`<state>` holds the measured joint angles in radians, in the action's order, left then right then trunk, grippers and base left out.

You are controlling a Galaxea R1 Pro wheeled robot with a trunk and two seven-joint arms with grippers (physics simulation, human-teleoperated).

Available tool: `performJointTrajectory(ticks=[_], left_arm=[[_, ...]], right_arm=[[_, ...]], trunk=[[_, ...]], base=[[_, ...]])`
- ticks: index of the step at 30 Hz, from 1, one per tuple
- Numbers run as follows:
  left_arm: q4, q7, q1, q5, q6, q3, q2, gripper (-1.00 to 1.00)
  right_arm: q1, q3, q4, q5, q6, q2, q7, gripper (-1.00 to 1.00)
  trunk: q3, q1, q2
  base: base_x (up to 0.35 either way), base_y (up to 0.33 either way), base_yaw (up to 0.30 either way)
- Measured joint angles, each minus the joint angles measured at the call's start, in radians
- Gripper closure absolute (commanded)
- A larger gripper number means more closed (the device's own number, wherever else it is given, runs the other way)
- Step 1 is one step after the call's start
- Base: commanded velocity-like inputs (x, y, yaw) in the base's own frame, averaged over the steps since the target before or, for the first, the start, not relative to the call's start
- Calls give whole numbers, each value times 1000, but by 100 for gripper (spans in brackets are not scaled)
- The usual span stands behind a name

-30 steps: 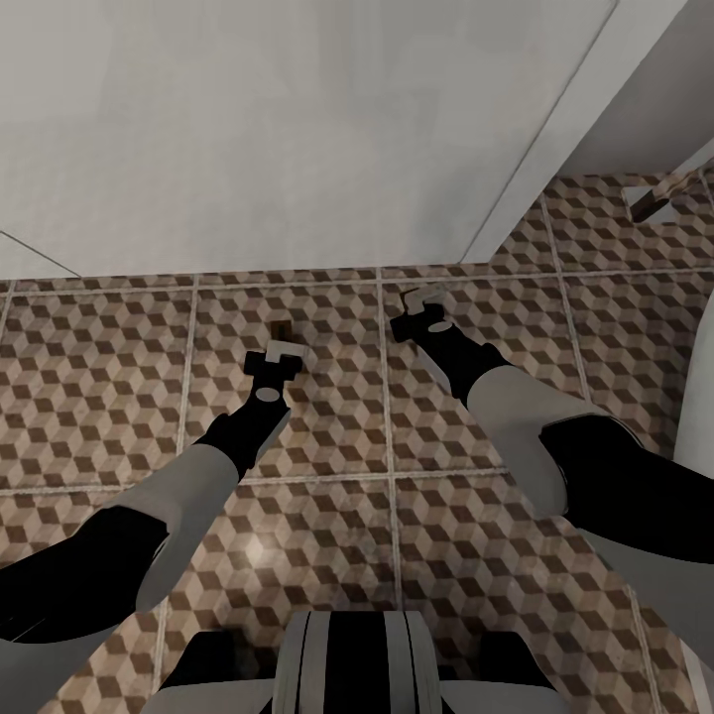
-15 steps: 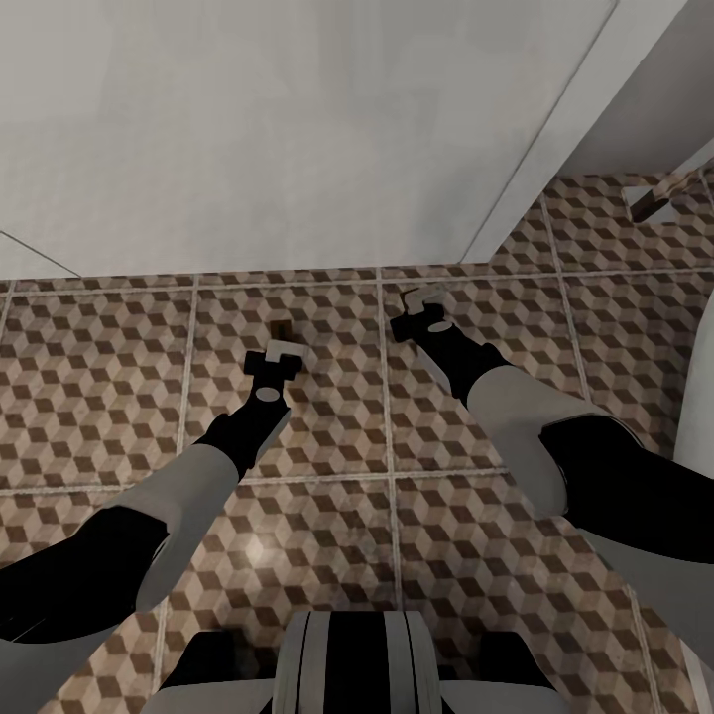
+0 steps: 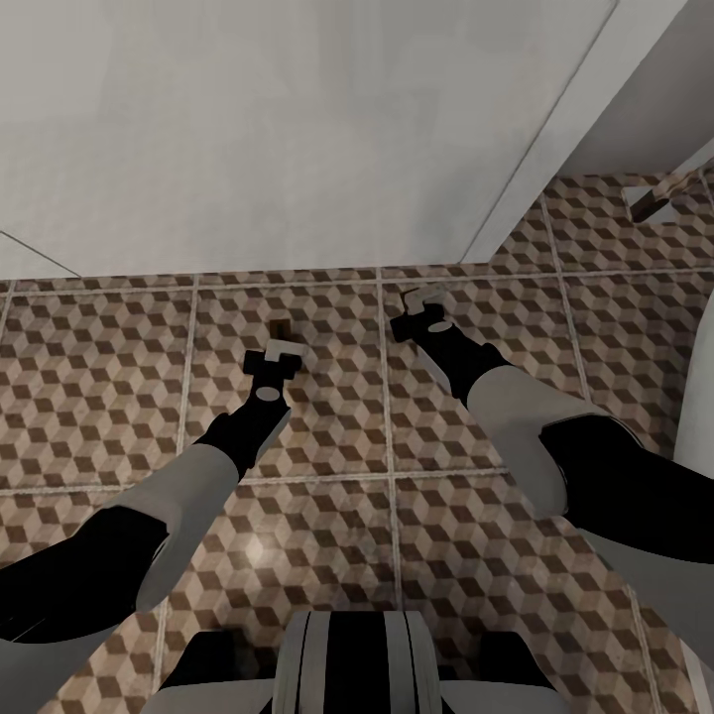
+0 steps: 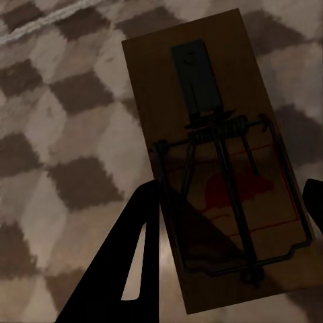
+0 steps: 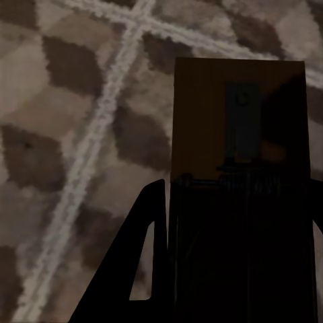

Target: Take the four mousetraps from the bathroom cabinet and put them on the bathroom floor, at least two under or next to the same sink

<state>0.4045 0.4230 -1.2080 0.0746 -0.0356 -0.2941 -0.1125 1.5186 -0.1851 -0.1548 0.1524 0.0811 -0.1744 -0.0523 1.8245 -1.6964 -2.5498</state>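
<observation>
A: Head view. What lies ahead of each arm?

B: Both arms reach down to the tiled bathroom floor, in front of the white vanity. A small brown mousetrap lies flat on a tile just beyond the left gripper. The right gripper hangs close over the next tile; what it carries is too small to tell here.

A: Left wrist view. How does the trap lie to the jaws?

B: The trap fills the space between the two dark fingers, its long axis running straight out along them, spring and red printed mouse facing up. A finger stands at each long edge, so the jaws are spread about as wide as the board; whether they press it cannot be told.

A: Right wrist view?

B: A second trap, in deep shadow, lies lengthwise between that gripper's fingers in the same way, just beside a grout crossing. Grip or release cannot be told.

A: Which relation governs the coming move?

B: Probably each board's long axis in line with its own jaws; a straight lift should clear it.
</observation>
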Motion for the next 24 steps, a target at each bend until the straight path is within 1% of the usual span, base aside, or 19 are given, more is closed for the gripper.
performJointTrajectory(ticks=[24], left_arm=[[-4,3,1,-1,2,0,0,100]], right_arm=[[0,-1,2,0,1,0,1,100]], trunk=[[0,0,0]], base=[[0,0,0]])
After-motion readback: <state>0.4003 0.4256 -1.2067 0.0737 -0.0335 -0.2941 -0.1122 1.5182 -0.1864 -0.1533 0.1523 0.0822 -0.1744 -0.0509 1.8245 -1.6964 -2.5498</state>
